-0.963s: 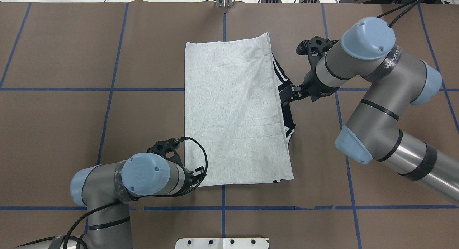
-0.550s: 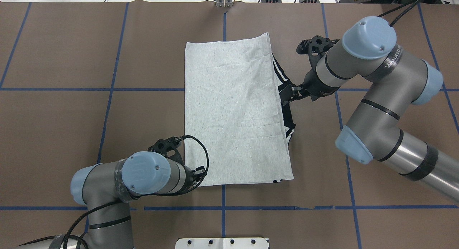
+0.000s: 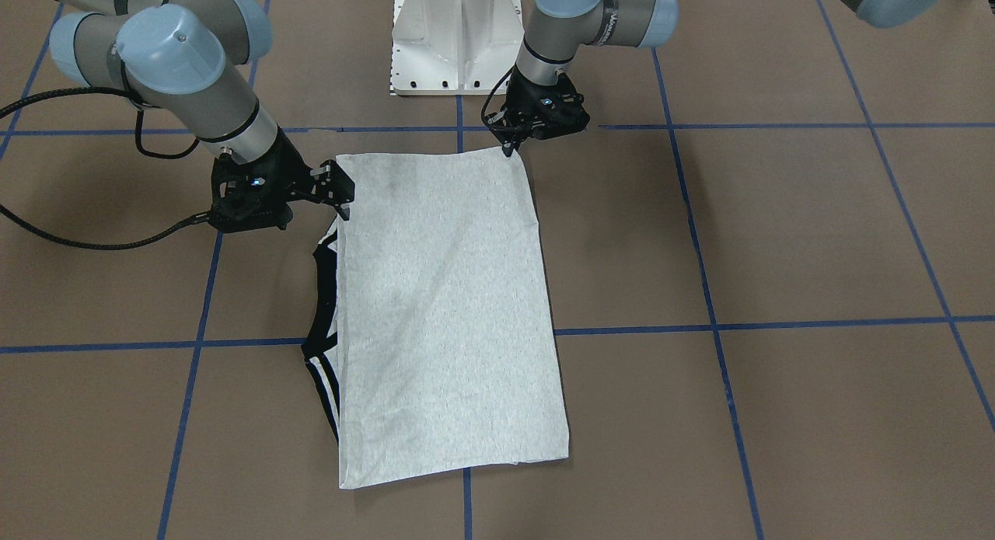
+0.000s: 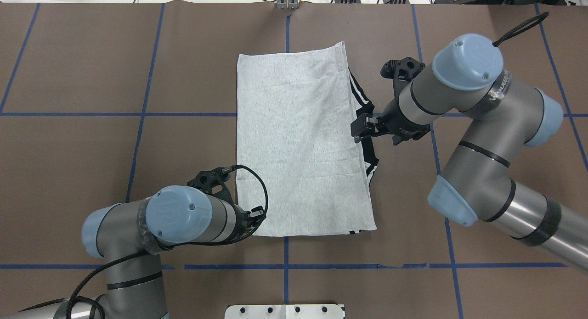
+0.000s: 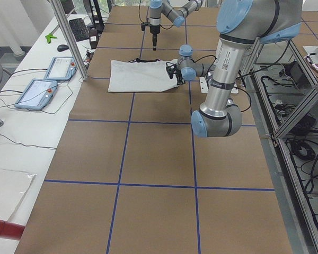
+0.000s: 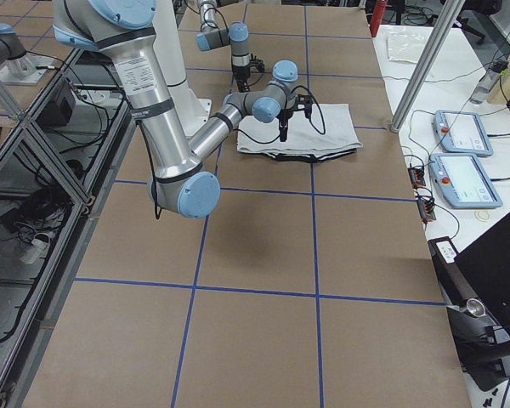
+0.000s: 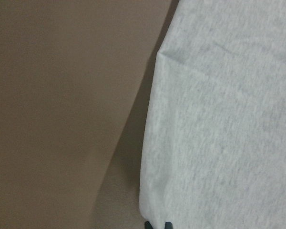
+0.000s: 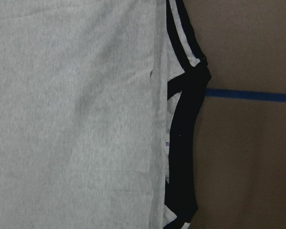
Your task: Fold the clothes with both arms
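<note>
The light grey T-shirt (image 4: 298, 144) (image 3: 443, 307) lies folded into a long rectangle in the middle of the table. Its black neck band (image 4: 371, 156) (image 8: 183, 143) and black double stripes stick out along the edge on my right arm's side. The print is hidden. My left gripper (image 4: 258, 216) (image 3: 509, 148) is shut at the shirt's near corner; its fingertips (image 7: 168, 224) sit together at the slightly raised cloth edge. My right gripper (image 4: 360, 126) (image 3: 342, 194) hangs open over the shirt's right edge, beside the neck band, holding nothing.
The white pedestal (image 3: 459, 35) (image 4: 285, 311) stands at the near table edge. Blue tape lines (image 4: 142, 114) grid the brown tabletop. Two tablets (image 5: 61, 67) and a metal post (image 5: 69, 37) sit at the far side, beyond the shirt.
My right gripper has shifted a little inward over the shirt's edge and towards me. The left arm's elbow has drawn back slightly. The shirt has not moved.
</note>
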Tool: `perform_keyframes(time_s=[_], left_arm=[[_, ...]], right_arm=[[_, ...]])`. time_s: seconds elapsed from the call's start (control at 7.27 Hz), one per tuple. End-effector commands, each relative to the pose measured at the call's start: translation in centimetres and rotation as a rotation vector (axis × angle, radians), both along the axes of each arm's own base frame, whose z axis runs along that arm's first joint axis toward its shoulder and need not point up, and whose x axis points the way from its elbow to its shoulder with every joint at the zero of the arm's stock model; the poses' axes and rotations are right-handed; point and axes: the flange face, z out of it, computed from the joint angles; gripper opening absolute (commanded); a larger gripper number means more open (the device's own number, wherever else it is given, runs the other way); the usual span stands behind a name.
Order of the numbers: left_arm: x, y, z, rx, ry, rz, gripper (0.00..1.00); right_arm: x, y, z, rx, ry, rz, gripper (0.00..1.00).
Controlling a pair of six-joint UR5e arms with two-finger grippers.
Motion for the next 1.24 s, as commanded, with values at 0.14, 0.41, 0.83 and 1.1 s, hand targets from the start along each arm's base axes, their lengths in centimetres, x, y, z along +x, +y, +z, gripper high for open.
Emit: perform_keyframes(time_s=[0.14, 0.41, 0.83, 1.1], left_arm=[[-0.5, 0.2, -0.7, 0.004, 0.016, 0.002, 0.0], [-0.6, 0.2, -0.8, 0.004, 0.018, 0.002, 0.0], [-0.6, 0.3, -0.9, 0.005, 0.021, 0.004, 0.0], [-0.5, 0.3, -1.1, 0.006, 0.024, 0.004, 0.0]], right_arm=[[-5.8, 8.2, 0.3, -0.243, 0.034, 0.198, 1.0], [-9.4, 14.7, 0.2, -0.303, 0.131, 0.27, 1.0], [-11.3, 17.2, 1.1, -0.337, 0.157, 0.288, 1.0], [-12.0, 17.2, 1.9, -0.34, 0.177, 0.29, 1.0]])
